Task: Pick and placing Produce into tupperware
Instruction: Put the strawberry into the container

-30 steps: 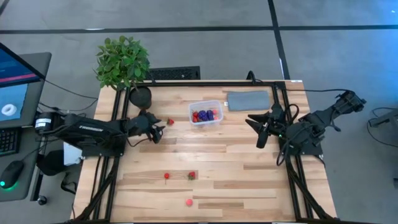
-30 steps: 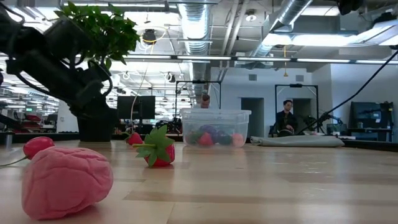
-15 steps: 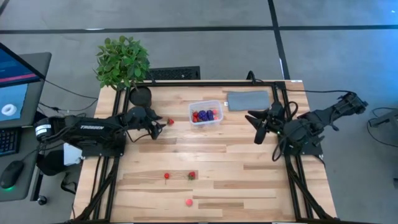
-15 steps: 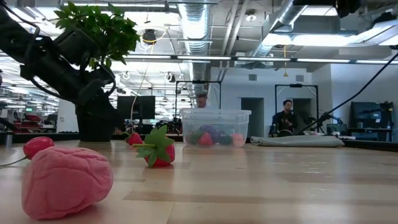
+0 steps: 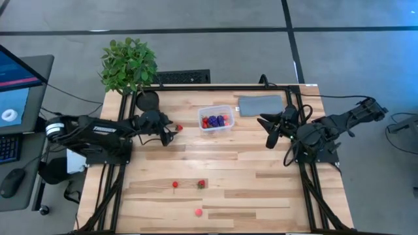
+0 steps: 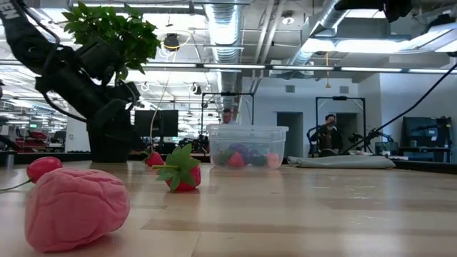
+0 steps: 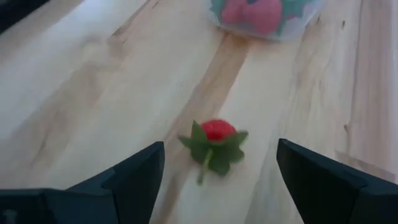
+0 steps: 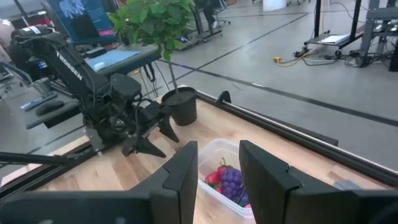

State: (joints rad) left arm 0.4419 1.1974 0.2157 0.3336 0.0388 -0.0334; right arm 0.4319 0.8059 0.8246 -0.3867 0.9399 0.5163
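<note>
A red strawberry (image 7: 214, 137) with a green top lies on the wooden table, just left of the clear tupperware (image 5: 216, 119). The tupperware holds red and purple produce. My left gripper (image 7: 221, 163) is open and low over the table. Its fingers stand on either side of the strawberry (image 5: 179, 128) without touching it. My right gripper (image 5: 271, 132) hangs raised at the table's right, right of the tupperware (image 8: 227, 177), with its fingers a little apart and nothing between them. Near the front edge lie a small red piece (image 5: 175, 185), another strawberry (image 5: 201, 184) and a pink piece (image 5: 198, 212).
A leafy potted plant (image 5: 128, 63) stands at the far left corner, its dark pot (image 5: 147, 101) just behind my left gripper. A flat grey pad (image 5: 261, 105) lies at the far right, beside the tupperware. Bare wood spreads across the table's middle.
My left gripper has swung toward the table's far edge and toward the strawberry beside the tupperware. Its fingers now stand at the strawberry. The produce and the tupperware have stayed where they were.
</note>
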